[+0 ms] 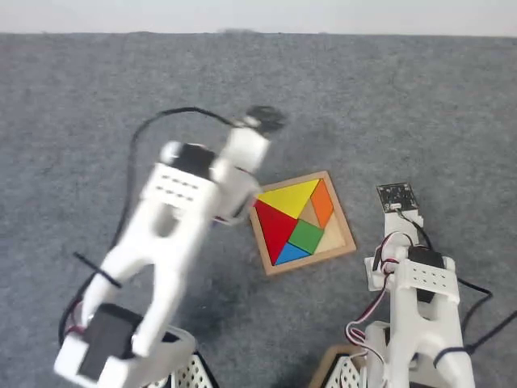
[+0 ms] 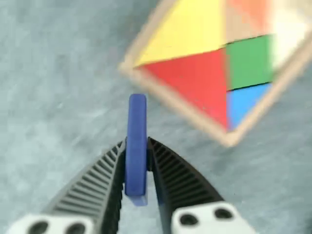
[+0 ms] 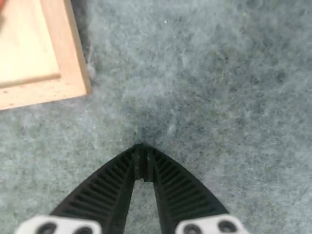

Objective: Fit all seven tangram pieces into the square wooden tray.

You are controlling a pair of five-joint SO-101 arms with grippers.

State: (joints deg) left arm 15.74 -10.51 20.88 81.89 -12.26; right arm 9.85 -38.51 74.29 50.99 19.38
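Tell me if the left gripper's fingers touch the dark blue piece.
Touching. The left wrist view shows the left gripper clamping the dark blue piece, both fingers flush on its faces.

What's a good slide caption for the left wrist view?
Left gripper shut on a dark blue tangram piece, on edge, short of the partly filled square wooden tray.

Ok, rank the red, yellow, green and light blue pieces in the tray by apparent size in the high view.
1. Red triangle and yellow triangle: they look about alike, so they are not ranked apart.
2. Green square.
3. Light blue triangle.
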